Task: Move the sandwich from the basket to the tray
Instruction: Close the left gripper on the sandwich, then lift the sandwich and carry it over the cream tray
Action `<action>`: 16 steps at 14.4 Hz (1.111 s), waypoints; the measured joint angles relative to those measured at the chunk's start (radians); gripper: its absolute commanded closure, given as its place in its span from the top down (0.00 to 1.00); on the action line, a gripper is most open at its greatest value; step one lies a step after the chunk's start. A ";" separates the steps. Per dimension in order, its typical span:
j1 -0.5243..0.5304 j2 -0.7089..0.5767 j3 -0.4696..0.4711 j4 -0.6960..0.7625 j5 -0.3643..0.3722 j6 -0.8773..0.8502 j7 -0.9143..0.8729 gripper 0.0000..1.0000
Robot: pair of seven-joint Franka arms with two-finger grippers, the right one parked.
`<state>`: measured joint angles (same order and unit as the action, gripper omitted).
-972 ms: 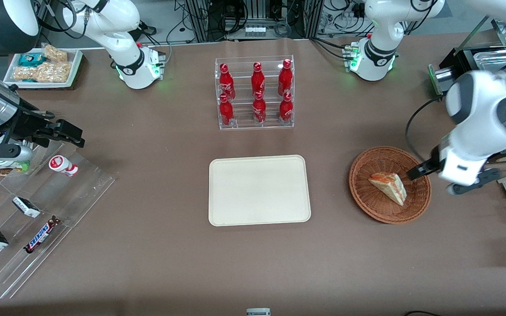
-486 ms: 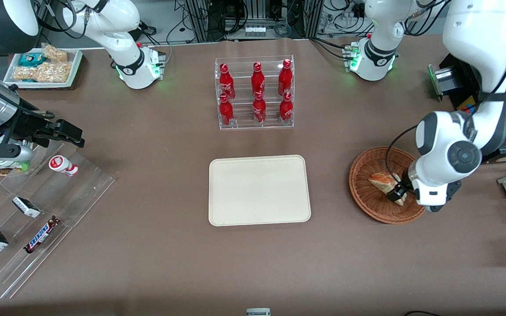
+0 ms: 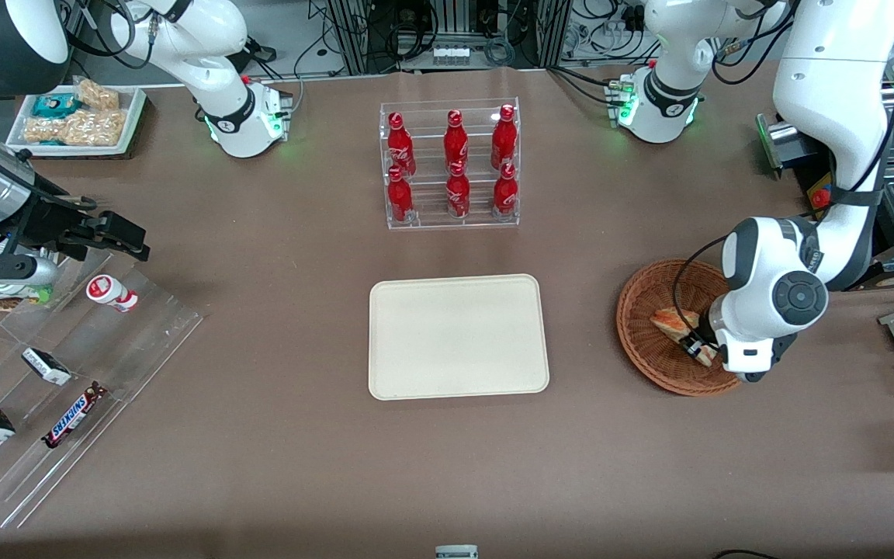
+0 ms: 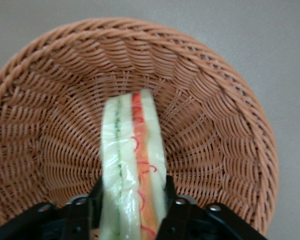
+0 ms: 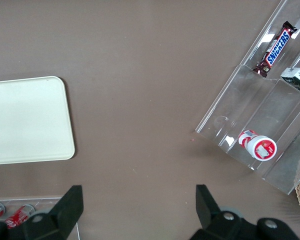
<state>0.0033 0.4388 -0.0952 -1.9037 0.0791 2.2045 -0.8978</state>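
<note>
Grasp stage of the sandwich transfer. The left arm's gripper is lowered into the wicker basket, its two fingers straddling the sandwich across the bread faces, one on each side of the wedge. In the left wrist view the wedge stands on edge between the fingers, the green and orange-red filling layers facing the camera and its narrow end pointing away from the gripper along the basket floor. This edge-on pose presents two flat, parallel faces to the pads, which probably explains the approach from above at the wide end. The fingers are narrowed to about the thickness of the wedge and appear to touch the clear wrap on both sides; whether they press firmly enough to carry it cannot be judged, and the sandwich looks to rest on the weave. The basket wall rises just around the gripper, so a lift straight up would likely be needed before any sideways travel. The cream tray, the destination, lies well apart from the gripper, toward the parked arm's end of the table.
</note>
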 measured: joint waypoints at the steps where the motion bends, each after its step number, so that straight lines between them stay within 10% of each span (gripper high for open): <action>1: -0.001 -0.012 -0.002 0.030 0.000 -0.054 0.015 0.00; 8: -0.060 -0.111 -0.275 0.284 -0.002 -0.309 0.016 0.01; 16: -0.436 0.251 -0.308 0.392 0.255 0.003 -0.094 0.07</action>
<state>-0.4330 0.6894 -0.4032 -1.5122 0.3344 2.2074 -0.9918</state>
